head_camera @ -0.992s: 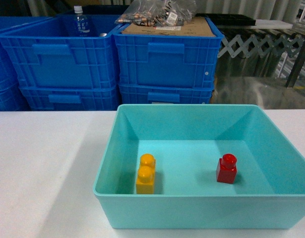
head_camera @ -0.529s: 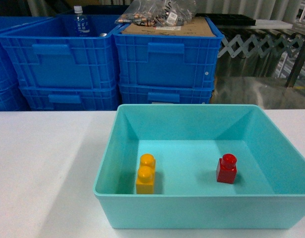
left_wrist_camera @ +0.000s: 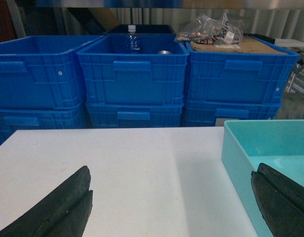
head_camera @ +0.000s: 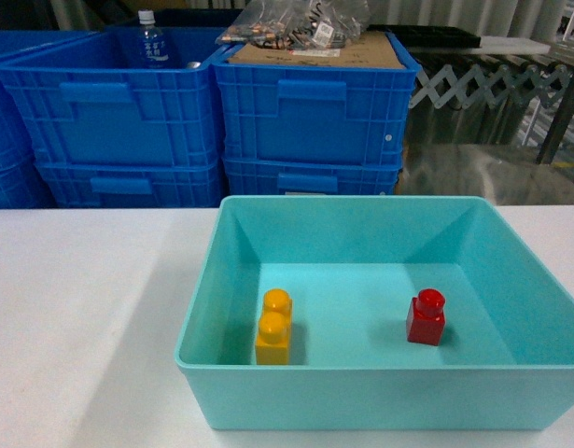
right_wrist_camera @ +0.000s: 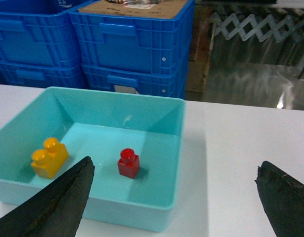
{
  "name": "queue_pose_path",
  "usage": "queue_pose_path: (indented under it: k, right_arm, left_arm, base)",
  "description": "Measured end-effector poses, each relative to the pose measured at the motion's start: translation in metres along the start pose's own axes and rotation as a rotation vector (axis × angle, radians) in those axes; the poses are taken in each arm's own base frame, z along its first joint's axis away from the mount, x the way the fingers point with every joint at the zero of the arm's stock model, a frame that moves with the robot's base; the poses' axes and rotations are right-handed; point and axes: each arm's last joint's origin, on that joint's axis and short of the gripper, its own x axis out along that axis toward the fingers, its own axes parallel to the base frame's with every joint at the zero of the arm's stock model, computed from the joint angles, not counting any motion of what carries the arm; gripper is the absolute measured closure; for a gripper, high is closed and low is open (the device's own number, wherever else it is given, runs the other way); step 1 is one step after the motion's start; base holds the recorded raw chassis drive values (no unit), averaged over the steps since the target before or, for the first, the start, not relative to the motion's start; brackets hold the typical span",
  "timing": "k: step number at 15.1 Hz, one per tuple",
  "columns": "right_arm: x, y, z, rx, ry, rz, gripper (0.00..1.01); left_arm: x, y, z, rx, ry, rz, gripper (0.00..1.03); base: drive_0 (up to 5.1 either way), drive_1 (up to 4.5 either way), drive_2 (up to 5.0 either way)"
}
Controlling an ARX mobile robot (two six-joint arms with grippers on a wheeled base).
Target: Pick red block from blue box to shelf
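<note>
The red block [head_camera: 426,319] stands upright on the floor of the blue box [head_camera: 361,369], right of the middle; the right wrist view also shows the red block [right_wrist_camera: 128,163]. My right gripper [right_wrist_camera: 175,165] hangs open and empty short of the near right corner of the blue box [right_wrist_camera: 117,94]. Left of the blue box [left_wrist_camera: 231,148], my left gripper [left_wrist_camera: 171,173] is open over bare white table. Neither gripper appears in the head view. Of the shelf [left_wrist_camera: 142,3], only a shiny steel rail shows above the crates.
An orange-yellow two-stud brick [head_camera: 273,329] stands in the box's left part. Stacked dark blue crates [head_camera: 310,112] line the table's far edge, holding a water bottle [head_camera: 152,42] and a bag of parts [head_camera: 296,23] on cardboard. White table [head_camera: 81,308] surrounds the box.
</note>
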Motion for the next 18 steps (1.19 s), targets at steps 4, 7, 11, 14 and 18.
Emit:
queue_pose_path:
  k: [4,7,11,14,18]
  right_arm:
    - [0.079,0.027,0.028,-0.007,0.209,0.115,0.03]
    - [0.143,0.067,0.027,-0.070,0.399,0.177,0.03]
    - [0.190,0.106,0.007,-0.169,0.572,0.141,0.03]
    - [0.216,0.111,-0.012,-0.177,0.654,0.062,0.03]
    - [0.240,0.114,-0.030,-0.154,0.702,0.007,0.03]
  left_arm:
    - [0.000,0.000,0.000,0.000,0.000,0.000,0.05]
    - [0.000,0.000,0.000,0.000,0.000,0.000,0.05]
    - [0.000,0.000,0.000,0.000,0.000,0.000,0.05]
    - [0.000,0.000,0.000,0.000,0.000,0.000,0.05]
    - [0.000,0.000,0.000,0.000,0.000,0.000,0.05]
  base:
    - [0.0,0.00,0.0]
    - [0.0,0.00,0.0]
    - [0.0,0.00,0.0]
    - [0.0,0.00,0.0]
    - [0.0,0.00,0.0]
